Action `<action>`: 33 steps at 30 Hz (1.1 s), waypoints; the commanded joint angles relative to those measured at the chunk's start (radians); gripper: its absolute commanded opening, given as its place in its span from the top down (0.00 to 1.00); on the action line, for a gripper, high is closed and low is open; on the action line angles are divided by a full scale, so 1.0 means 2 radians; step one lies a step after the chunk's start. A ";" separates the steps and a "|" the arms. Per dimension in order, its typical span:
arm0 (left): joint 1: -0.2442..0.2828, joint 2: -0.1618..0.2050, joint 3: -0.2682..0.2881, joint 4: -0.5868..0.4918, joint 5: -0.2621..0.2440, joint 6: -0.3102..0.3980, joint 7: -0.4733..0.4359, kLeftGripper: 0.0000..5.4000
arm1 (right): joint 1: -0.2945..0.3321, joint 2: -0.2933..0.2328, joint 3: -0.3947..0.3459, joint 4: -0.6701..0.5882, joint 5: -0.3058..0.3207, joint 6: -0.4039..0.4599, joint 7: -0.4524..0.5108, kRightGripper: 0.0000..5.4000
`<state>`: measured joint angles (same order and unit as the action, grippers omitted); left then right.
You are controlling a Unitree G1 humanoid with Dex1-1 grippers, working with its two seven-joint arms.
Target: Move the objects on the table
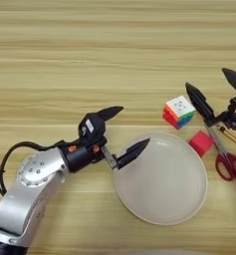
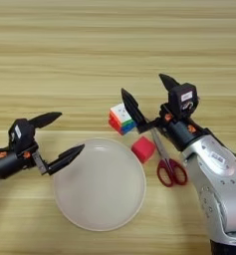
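Note:
A round beige plate (image 1: 162,179) lies on the wooden table (image 1: 89,60) near the front. Just beyond its far right rim sit a small red cube (image 1: 201,143) and, a little further back, a multicoloured puzzle cube (image 1: 179,111) with a white top face. My left gripper (image 1: 130,130) stands open at the plate's left rim, its lower finger over the rim, holding nothing. My right gripper (image 2: 147,95) is open just right of the puzzle cube, one finger close beside it, nothing between the fingers.
Red-handled scissors (image 2: 168,167) lie right of the red cube, under the right arm. A brass-coloured tool tip (image 1: 231,135) shows by the right gripper. Bare wood stretches across the back and the front left.

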<state>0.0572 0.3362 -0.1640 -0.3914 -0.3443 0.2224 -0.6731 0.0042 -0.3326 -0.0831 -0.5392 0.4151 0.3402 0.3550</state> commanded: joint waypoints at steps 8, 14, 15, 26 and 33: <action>-0.068 -0.058 0.073 0.074 0.019 -0.029 0.118 0.00 | -0.008 -0.005 0.025 0.051 -0.053 0.007 -0.009 0.00; -0.076 -0.068 0.083 0.098 0.059 -0.069 0.161 0.00 | -0.023 -0.004 0.037 0.090 -0.072 0.012 -0.008 0.00; -0.077 -0.070 0.086 0.102 0.062 -0.072 0.166 0.00 | -0.025 -0.005 0.039 0.097 -0.075 0.011 -0.007 0.00; -0.087 -0.067 0.116 0.159 0.111 -0.137 0.224 0.00 | -0.058 -0.012 0.066 0.175 -0.099 0.009 0.030 0.00; -0.085 -0.072 0.134 0.187 0.108 -0.157 0.235 0.00 | -0.082 -0.008 0.076 0.219 -0.115 0.004 0.040 0.00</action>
<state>-0.1049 0.1887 0.0925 -0.0347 -0.1326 -0.0788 -0.2141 -0.1292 -0.3464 0.0612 -0.1187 0.1964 0.3443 0.4250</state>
